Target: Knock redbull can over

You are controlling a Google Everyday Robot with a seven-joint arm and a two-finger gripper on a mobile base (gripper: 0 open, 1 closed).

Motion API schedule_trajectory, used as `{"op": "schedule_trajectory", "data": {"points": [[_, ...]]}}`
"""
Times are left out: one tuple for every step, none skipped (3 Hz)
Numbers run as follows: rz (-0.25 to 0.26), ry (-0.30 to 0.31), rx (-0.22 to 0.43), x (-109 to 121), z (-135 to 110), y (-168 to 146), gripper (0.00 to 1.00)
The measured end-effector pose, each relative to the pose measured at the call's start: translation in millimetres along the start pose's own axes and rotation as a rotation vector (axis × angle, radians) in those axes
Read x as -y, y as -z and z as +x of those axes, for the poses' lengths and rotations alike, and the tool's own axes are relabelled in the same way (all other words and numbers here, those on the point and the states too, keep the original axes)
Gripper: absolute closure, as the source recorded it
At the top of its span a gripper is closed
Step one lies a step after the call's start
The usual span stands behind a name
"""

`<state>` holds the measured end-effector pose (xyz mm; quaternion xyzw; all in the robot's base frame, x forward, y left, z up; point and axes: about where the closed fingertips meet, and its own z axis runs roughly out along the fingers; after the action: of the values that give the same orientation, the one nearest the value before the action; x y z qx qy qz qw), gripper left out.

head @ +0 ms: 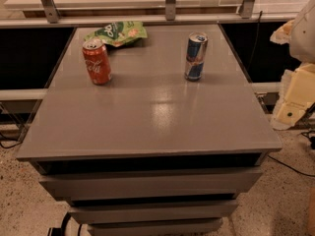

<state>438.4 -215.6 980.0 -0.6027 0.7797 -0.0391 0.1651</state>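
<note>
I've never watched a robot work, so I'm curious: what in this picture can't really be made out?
All in the camera view:
Gripper: pale blocks at the right edge, beside the cabinet, partly cut off by the frame.
Blue drink can: its far side faces away.
Green bag: print too small to read.
Cabinet: the gaps under its top are too dark to see into; its bottom is cut off by the lower edge.

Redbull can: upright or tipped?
Upright: the slim blue-and-silver metal redbull can stands on its base, silver top up. Gripper hangs right of the grey table.
</note>
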Motion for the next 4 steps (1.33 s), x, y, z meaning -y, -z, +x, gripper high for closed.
{"op": "schedule_trajectory", "data": {"points": [[0.0, 0.0, 0.0, 0, 0, 0, 0.0], [0.041, 0.036, 0.049, 19, -20, -3, 0.0], [0.092, 0.071, 0.128, 53, -48, -17, 0.0], [0.114, 0.062, 0.257, 86, -62, -35, 0.0]]}}
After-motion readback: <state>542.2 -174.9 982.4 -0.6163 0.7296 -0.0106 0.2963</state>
